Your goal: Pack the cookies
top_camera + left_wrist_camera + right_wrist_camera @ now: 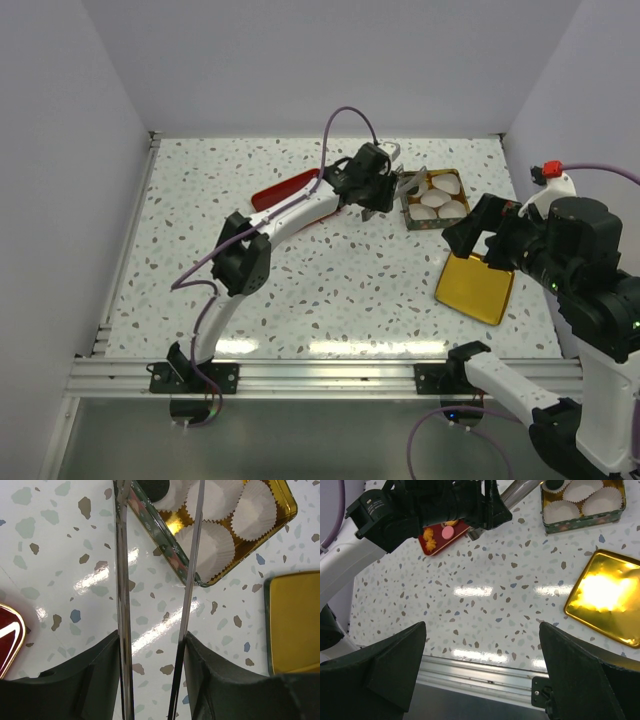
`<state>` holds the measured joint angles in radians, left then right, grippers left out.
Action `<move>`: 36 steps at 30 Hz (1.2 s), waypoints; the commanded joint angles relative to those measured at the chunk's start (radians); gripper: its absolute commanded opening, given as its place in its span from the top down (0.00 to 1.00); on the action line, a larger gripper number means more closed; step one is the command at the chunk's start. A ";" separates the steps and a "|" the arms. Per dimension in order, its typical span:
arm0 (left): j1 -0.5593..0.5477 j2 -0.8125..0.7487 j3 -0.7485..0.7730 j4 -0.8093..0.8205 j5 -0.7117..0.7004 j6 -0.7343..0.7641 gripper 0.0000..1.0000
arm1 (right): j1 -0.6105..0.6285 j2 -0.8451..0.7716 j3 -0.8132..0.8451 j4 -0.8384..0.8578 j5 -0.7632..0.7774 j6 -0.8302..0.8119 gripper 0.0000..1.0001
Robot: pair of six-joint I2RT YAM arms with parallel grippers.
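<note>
1. Left pincer [408, 186]: blades part open, gripping nothing. One dark cookie [152, 487] lies loose between them in the tin [150, 522]. Right pincer [482, 627]: wide open, empty.
2. Risk: lifting blades could catch a paper cup [210, 547] and tip it.
3. Count: one dark cookie; one pink cookie [448, 531] and two orange cookies [428, 537] showing on one red tray [440, 544]; at least four cups; one gold lid [605, 597].

Two robot arms, the left arm [285, 218] and the right arm [590, 270], share one speckled worktop [330, 290]. One gold tin [580, 522] sits at the tips of the left fingers [122, 580], showing five white paper cups [602, 497], one of them with a single dark cookie [553, 484]. One gold lid [605, 597] lies ahead of the right fingers [395, 665]. One red tray [280, 190], left of the left fingers, carries one pink cookie [448, 531] and at least two orange ones [428, 544].
</note>
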<state>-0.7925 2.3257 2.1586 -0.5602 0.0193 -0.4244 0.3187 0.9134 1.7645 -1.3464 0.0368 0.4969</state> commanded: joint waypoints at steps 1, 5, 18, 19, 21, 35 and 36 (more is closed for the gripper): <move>-0.004 -0.022 0.075 0.029 0.001 0.019 0.46 | -0.003 -0.002 -0.007 -0.186 0.011 -0.004 0.01; 0.006 -0.075 0.084 0.028 -0.012 0.035 0.44 | -0.001 -0.007 -0.030 -0.163 -0.005 0.008 0.01; 0.144 -0.406 -0.290 -0.092 -0.076 0.091 0.44 | -0.003 -0.005 -0.256 0.019 -0.132 0.057 0.01; 0.163 -0.428 -0.321 -0.099 -0.085 0.108 0.44 | -0.003 -0.001 -0.273 0.036 -0.147 0.060 0.01; 0.177 -0.483 -0.407 -0.118 -0.123 0.127 0.44 | -0.001 0.007 -0.325 0.101 -0.185 0.071 0.01; 0.187 -0.529 -0.546 -0.233 -0.272 0.177 0.44 | -0.003 0.128 -0.373 0.265 -0.265 0.048 0.01; 0.187 -0.529 -0.554 -0.230 -0.272 0.174 0.45 | -0.001 0.127 -0.375 0.260 -0.262 0.043 0.01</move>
<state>-0.6041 1.8137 1.6203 -0.7879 -0.2180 -0.2649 0.3187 1.0538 1.3460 -1.1168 -0.2012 0.5632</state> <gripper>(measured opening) 0.559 0.986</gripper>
